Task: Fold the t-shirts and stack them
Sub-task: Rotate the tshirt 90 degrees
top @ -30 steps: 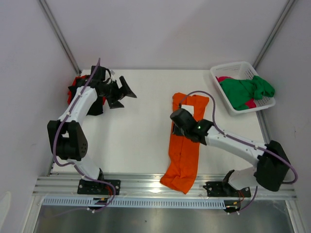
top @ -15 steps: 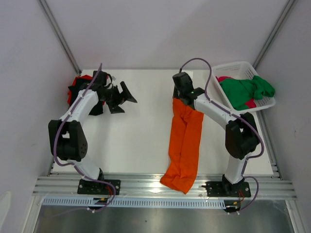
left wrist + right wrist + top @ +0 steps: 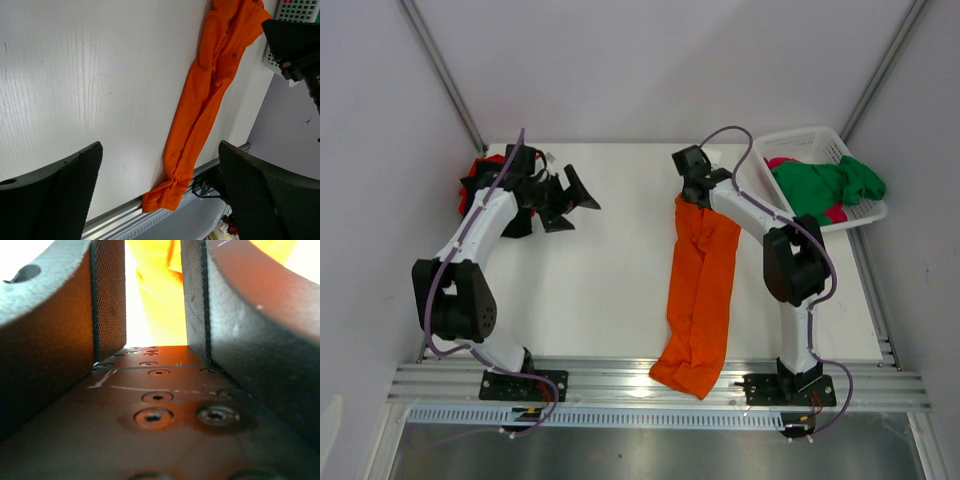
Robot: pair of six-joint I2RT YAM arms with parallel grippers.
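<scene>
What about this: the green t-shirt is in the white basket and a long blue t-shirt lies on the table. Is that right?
Not quite. The long t-shirt on the table is orange, not blue; the top external view shows it. The green t-shirt is indeed in the white basket.

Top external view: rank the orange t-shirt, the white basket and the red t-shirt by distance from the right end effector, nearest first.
1. orange t-shirt: its far end lies at the right end effector.
2. white basket: off to the right, in the far right corner.
3. red t-shirt: at the far left edge.
</scene>
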